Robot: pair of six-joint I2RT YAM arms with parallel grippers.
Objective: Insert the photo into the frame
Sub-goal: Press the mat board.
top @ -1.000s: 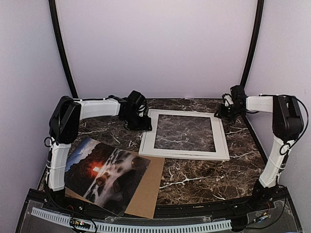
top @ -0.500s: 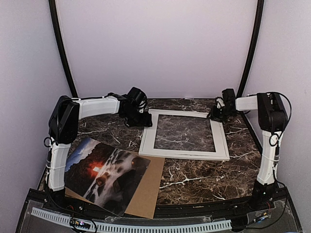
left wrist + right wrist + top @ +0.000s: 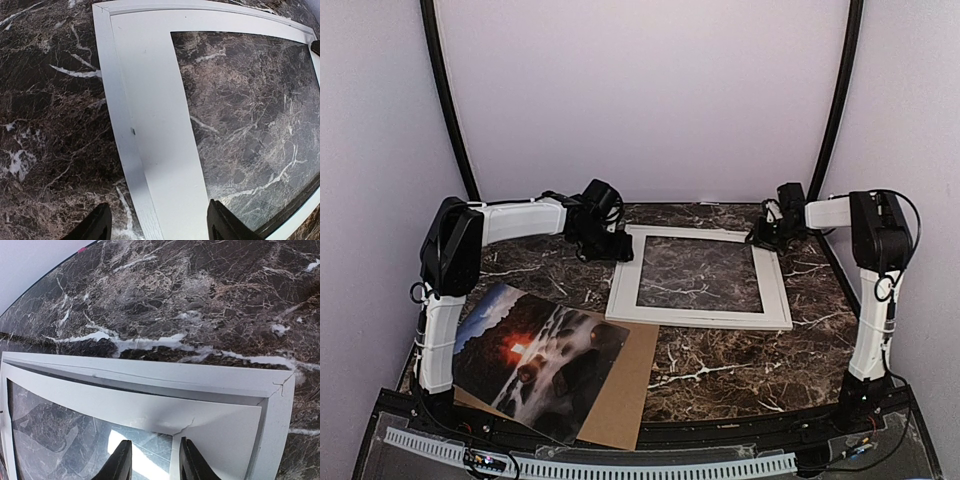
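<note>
Right arm has swung inward: right gripper (image 3: 155,460) now over far-right corner of frame (image 3: 700,317), jaws narrowly apart, empty. Left gripper (image 3: 160,225) open astride frame's left rail. Frame flat at far middle of marble table (image 3: 720,370). Photo (image 3: 535,355) untouched on cardboard sheet (image 3: 630,390), near-left corner. Frame likely handled first.

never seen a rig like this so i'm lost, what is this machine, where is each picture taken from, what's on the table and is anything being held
Two robot arms are bolted at the near edge of a marble table, each ending in a two-finger gripper. The wide picture comes from a fixed camera above and behind them; the other two from cameras on the wrists. On it lie a white frame and, nearer, a landscape photo partly on a brown cardboard sheet. The left gripper stands open over the frame's left side; the right gripper, jaws narrower, is over its far right corner. Neither seems to hold anything.
</note>
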